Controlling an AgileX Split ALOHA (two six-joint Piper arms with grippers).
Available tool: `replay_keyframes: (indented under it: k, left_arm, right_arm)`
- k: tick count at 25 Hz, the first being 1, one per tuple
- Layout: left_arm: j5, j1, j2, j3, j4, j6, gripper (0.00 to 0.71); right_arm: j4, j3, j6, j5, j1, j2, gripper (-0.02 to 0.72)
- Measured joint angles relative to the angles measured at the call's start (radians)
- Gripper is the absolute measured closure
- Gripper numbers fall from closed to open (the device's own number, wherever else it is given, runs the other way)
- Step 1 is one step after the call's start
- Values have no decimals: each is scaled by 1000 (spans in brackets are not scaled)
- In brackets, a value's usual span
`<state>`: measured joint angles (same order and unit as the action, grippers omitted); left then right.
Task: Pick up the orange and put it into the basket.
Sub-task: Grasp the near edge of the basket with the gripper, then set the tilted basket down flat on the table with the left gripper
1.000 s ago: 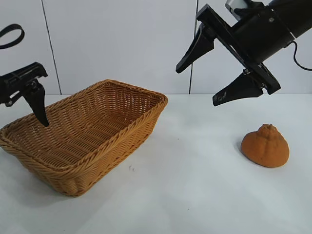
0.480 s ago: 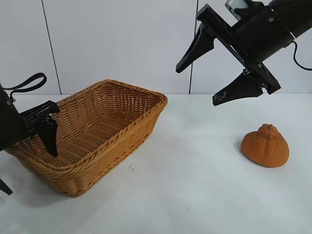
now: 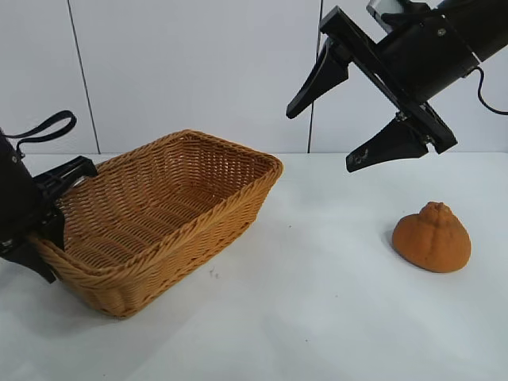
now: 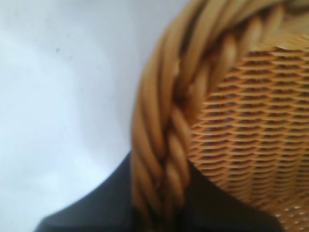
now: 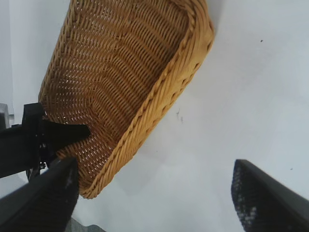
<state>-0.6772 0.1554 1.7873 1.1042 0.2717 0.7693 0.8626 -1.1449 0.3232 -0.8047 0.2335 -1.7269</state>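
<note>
On the white table, exterior view:
Basket: the wicker basket (image 3: 163, 218) sits at the left half of the tabletop (image 3: 317, 317), its left end tipped a little off the surface; nothing lies inside it, only bare weave.
Left gripper: the left gripper (image 3: 49, 226) is clamped on the braided rim at the basket's left end, one finger (image 3: 67, 175) inside the wall, the other outside and low.
Orange: the orange (image 3: 432, 237) rests on the table at the right, knob up, well apart from the basket and touched by nothing.
Right gripper: the right gripper (image 3: 349, 111) hangs in the air above the table, between basket and orange (nearer the orange), its jaws spread wide and holding nothing.

At the basket's edge, left wrist view:
Rim: the braided rim (image 4: 166, 145) fills the middle of the picture, running down between the dark gripper parts; the jaws stand narrow, closed on it.
Inside wall: woven inner wall (image 4: 251, 121) beside the rim, with nothing in it.
Table: bare white surface (image 4: 63, 96) on the rim's other side.

Over the table, right wrist view:
Fingertips: both of the right gripper's fingertips (image 5: 263, 200) show, far apart, with bare table between.
Basket: whole basket (image 5: 159, 104) seen from above, empty.
Left gripper: one dark finger (image 5: 63, 134) reaches over the rim into the basket's end.
</note>
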Motion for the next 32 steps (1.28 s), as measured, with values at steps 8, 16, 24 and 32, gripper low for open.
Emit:
replay_keyframes:
  k: [8,16,24,32]
  left_arm:
    - [-204,-31,114,218,89,-423,625]
    - [-329,-14,166,282,87,-652,625]
    - [-285,23,166,282,88,-672,625]
    - [-249,19,265,285,75,-702,625]
  right_arm:
    - [0,0,0,-4,0,0,115]
    - [-3,0,0,-12,0,0,115]
    - [-3,0,0,-15,0,0,115]
    - [-3,0,0,-15,0,0,115]
